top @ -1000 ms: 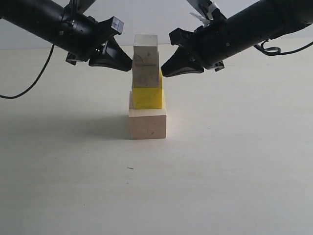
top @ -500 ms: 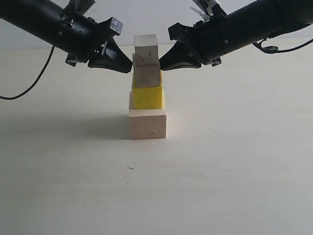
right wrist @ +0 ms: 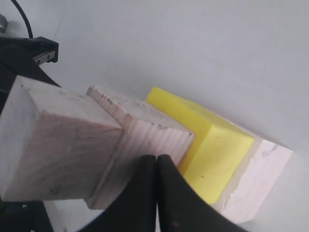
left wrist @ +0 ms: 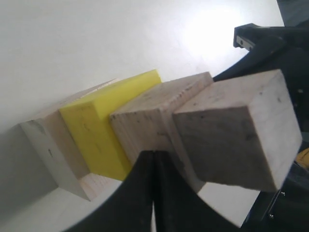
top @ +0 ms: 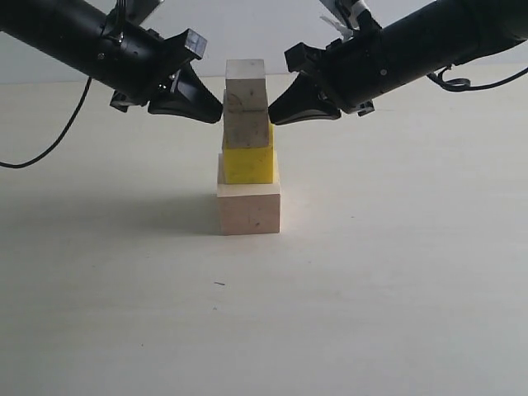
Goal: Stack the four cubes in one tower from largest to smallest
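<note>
left tool (top: 218,115) is clenched, jaws pressed together with nothing between them, its tip against the left side of the third cube (top: 247,130) in the tower (top: 247,150). right tool (top: 275,116) is likewise clenched and empty, its tip meeting that cube's right side. the tower stands mid-table (top: 371,272): large pale wood cube (top: 248,211) at the base, yellow cube (top: 248,164) on it, then the third cube, then the top cube (top: 246,76), which sits free between the two arms. a black cable (top: 48,146) hangs from the left arm, well apart from the tower.
</note>
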Controlling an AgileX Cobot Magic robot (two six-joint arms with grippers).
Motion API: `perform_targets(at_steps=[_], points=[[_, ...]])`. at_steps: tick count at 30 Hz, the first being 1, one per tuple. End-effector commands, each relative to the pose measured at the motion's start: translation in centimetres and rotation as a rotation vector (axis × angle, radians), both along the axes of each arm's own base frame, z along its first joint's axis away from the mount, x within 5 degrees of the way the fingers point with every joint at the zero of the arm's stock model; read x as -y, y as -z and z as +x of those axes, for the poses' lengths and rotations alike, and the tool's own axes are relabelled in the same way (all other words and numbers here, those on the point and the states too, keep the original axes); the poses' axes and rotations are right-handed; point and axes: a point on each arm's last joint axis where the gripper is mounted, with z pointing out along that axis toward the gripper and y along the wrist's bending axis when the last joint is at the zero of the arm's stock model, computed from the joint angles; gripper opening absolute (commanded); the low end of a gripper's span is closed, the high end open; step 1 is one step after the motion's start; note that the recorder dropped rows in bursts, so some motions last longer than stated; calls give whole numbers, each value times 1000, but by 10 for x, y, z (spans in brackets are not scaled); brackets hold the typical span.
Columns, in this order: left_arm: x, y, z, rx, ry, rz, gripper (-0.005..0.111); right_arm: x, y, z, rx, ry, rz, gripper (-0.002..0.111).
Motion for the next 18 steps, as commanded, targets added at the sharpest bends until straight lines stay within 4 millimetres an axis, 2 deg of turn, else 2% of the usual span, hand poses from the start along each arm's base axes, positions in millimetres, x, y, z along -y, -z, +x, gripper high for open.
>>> perform_targets(at_steps=[1,18], points=[[0,-6,0,20,-8,-13,0,-2,-4,-3,-10,-26,12,0],[0,-6,0,17,-6,-20,0,0,-3,1,11,10,-3,0]])
